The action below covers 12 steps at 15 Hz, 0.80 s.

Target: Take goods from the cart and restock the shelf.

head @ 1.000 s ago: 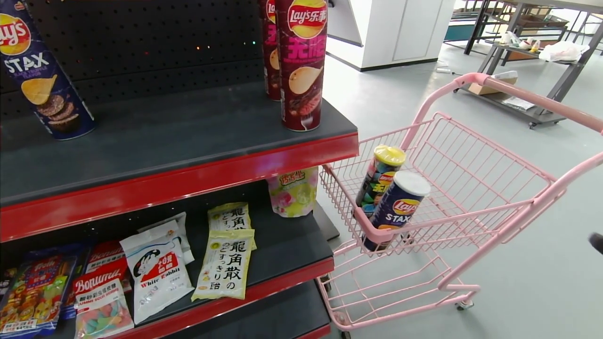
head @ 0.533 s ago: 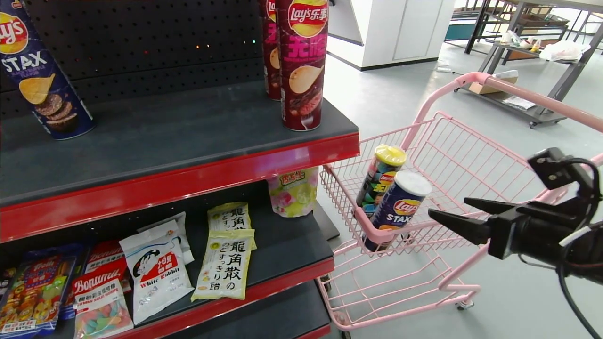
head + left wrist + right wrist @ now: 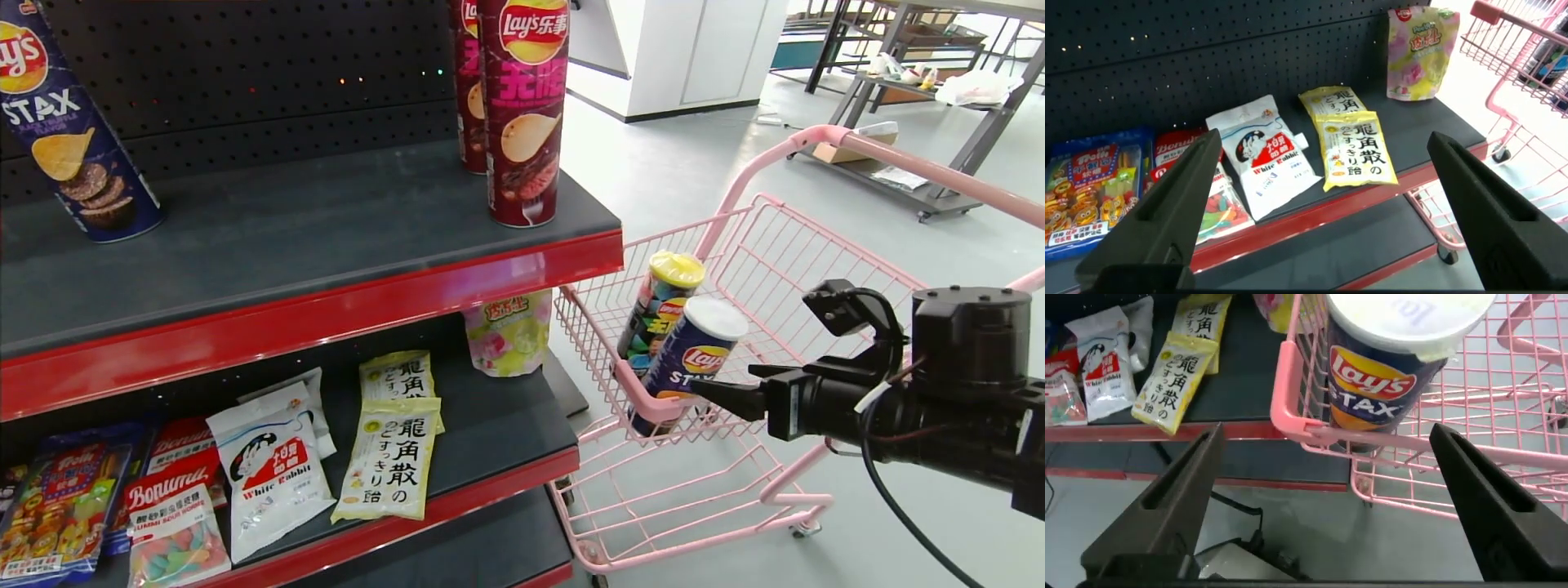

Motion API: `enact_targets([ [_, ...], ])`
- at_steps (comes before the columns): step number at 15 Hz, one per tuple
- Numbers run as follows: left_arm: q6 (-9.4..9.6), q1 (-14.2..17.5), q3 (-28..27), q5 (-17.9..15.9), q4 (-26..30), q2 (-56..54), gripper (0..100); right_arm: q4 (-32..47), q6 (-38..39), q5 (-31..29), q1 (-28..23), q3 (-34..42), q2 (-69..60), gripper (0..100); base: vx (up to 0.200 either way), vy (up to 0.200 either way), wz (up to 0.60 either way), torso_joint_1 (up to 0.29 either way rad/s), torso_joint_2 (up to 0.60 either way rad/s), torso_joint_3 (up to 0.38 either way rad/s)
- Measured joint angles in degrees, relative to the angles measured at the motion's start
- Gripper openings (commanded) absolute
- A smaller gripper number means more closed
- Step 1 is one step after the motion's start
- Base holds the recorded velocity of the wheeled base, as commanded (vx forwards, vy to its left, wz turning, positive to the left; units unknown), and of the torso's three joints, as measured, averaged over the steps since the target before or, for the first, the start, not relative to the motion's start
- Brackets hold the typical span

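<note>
**Lining up on the blue can**

Left gripper [image 3: 1324, 137] is spread open in front of the lower shelf [image 3: 1437, 122]. The blue can [image 3: 690, 359] leans in the cart's [image 3: 939, 176] front corner by the shelf. The right gripper [image 3: 722, 376], fingers wide apart, sits just beside it. I'd straddle it below the lid, then squeeze.

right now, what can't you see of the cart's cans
Lower part of the blue can: head view, behind cart rim and right gripper.
Lower body of the yellow-lidded can: head view, behind the blue can.
Lid of the blue can: right wrist view, cut by the edge.
</note>
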Motion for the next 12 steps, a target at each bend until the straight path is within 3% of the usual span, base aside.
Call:
enact_targets([
  [12, 0.06, 0.0, 0.0, 0.04, 0.0, 0.0, 100, -5.33, 2.67, -2.11, -1.0, -6.07, 11.17, 100, 0.0, 0.0, 0.0, 0.0, 0.0, 0.0],
])
